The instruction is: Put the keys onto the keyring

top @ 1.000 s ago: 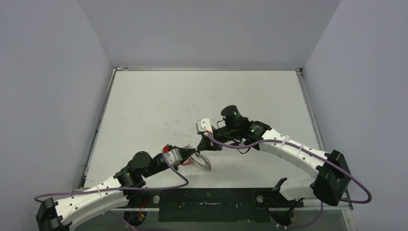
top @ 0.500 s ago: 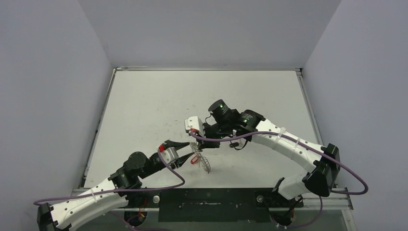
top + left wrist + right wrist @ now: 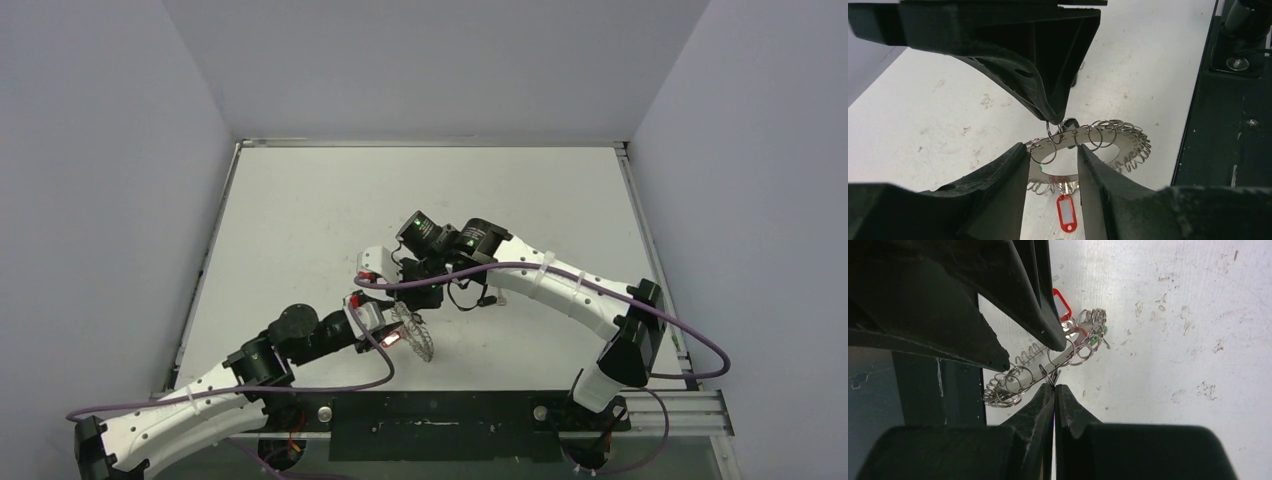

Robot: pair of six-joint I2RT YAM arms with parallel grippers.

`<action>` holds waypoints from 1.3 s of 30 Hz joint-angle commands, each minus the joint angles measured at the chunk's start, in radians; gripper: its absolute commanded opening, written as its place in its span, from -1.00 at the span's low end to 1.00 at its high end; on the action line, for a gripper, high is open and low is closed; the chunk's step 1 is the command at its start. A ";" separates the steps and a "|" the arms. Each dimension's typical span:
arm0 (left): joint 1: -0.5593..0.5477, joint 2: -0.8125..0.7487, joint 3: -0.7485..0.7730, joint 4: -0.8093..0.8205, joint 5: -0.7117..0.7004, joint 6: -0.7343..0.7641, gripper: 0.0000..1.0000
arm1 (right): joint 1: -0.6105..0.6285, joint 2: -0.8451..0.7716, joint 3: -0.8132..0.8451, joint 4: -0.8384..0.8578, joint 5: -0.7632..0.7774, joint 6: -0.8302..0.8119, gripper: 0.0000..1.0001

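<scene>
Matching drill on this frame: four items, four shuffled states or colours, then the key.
Items
1. left gripper
2. right gripper
3. keyring
4. hanging tag

States
A. red
B. shut on the keyring's edge
C. grey metal, frilly rim
D. jaws apart, astride the keyring

Pairs: 1-D, 2-B, 3-C, 4-A

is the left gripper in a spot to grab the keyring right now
Probably yes. The left gripper is open, its fingers straddling the keyring with nothing else between. The right gripper, shut on a small loop at its rim, sits just above, outside that gap.
</scene>
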 commanded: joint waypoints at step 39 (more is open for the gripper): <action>-0.002 -0.020 -0.104 0.331 -0.010 -0.086 -1.00 | -0.170 -0.260 -0.319 0.447 -0.334 0.032 -0.16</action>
